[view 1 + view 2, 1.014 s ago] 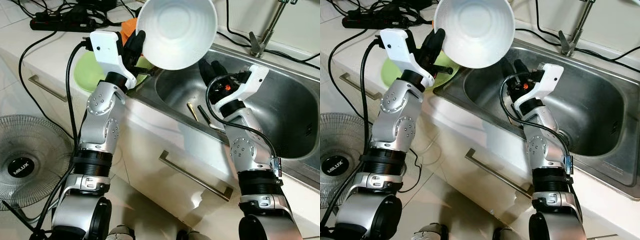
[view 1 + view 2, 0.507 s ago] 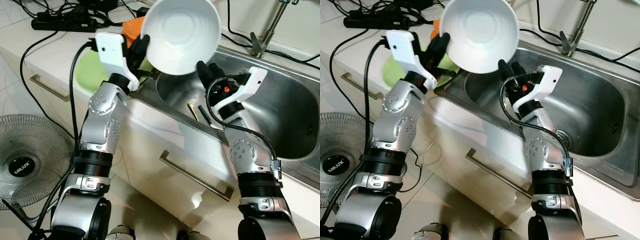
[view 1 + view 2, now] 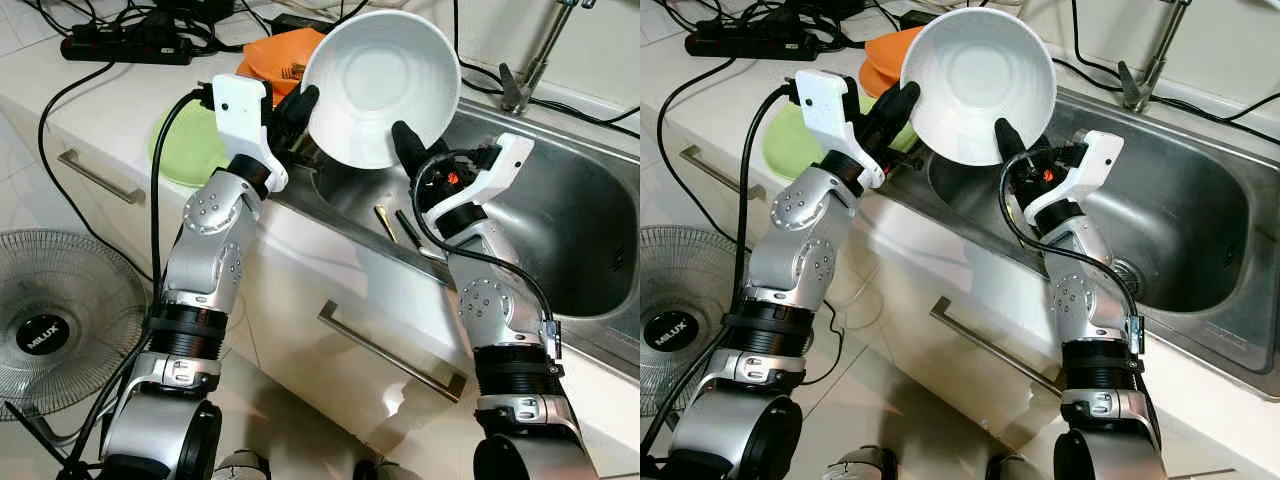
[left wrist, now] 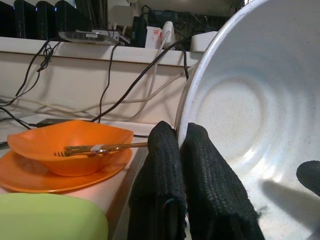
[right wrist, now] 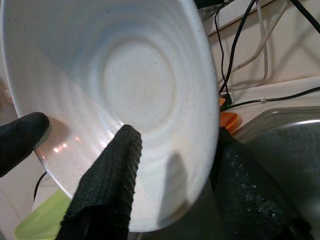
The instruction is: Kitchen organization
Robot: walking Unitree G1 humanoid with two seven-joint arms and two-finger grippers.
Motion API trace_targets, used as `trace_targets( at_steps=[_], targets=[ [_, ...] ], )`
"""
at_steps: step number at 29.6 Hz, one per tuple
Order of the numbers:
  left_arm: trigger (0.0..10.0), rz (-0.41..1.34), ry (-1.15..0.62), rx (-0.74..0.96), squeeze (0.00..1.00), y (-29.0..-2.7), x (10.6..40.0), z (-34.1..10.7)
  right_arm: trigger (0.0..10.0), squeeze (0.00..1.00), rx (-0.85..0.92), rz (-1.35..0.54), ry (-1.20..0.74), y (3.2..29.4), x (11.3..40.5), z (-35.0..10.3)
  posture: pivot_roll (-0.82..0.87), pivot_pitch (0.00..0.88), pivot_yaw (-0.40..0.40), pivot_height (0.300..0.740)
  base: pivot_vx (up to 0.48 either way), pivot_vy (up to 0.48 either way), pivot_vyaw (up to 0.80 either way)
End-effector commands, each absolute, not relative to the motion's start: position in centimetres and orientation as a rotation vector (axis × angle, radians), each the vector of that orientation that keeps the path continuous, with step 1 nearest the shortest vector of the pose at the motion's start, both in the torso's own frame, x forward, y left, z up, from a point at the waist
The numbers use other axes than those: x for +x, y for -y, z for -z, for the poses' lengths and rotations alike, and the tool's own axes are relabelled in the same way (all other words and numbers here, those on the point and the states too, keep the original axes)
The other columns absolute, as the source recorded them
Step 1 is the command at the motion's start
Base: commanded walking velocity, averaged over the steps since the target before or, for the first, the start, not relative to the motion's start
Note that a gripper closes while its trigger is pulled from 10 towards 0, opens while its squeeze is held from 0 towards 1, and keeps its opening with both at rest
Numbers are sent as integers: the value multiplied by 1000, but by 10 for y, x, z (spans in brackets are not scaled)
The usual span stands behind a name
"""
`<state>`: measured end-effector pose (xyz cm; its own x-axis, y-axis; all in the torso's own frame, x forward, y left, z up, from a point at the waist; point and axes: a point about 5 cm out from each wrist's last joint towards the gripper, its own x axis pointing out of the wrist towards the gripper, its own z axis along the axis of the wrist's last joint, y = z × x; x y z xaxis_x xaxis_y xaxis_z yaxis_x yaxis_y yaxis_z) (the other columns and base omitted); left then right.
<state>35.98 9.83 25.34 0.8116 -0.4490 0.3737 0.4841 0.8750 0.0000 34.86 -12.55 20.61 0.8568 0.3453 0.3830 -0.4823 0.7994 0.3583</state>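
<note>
White and speckled, a large bowl (image 3: 382, 85) is held tilted in the upper middle of the frame, above the left end of the steel sink (image 3: 560, 230), its hollow turned toward the camera. Its rim is pinched on the left side by the left gripper (image 3: 300, 108), whose two black fingers (image 4: 200, 170) are seen in the left wrist view closed tight, one on each face of the bowl wall. The right gripper (image 3: 408, 152) is placed at the bowl's lower right edge with its fingers spread apart: in the right wrist view one finger (image 5: 107, 185) lies inside the bowl against the inner wall and the other is behind the rim on the outside, so the rim is straddled; whether it is actually pressed cannot be told.

Behind the bowl, in the upper centre of the frame, an orange bowl (image 4: 70, 147) is stacked on an orange plate (image 4: 45, 175) on the worktop (image 3: 100, 110), with a gold fork (image 4: 100, 148) laid across the bowl. A green plate (image 3: 185, 150) is set just beside them, to the left of the sink edge. Two utensils (image 3: 392, 224) are lying on the sink floor under the right gripper. A tap (image 3: 530, 60) is fixed at the upper right, a black power strip (image 3: 125, 47) with cables at the upper left, and a floor fan (image 3: 55, 330) at the lower left.
</note>
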Motion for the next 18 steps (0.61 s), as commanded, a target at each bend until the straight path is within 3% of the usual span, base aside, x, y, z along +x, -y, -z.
trace_targets(
  at_steps=[1,18],
  targets=[
    [10000,525,413,-103,0,-95,356,-262,0,0,462,-463,322,124,347,-209,74,91,1,740,0,0,0],
    [10000,530,414,-95,0,-91,355,-259,0,0,441,-451,318,123,347,-207,71,87,2,740,0,0,0]
  ],
)
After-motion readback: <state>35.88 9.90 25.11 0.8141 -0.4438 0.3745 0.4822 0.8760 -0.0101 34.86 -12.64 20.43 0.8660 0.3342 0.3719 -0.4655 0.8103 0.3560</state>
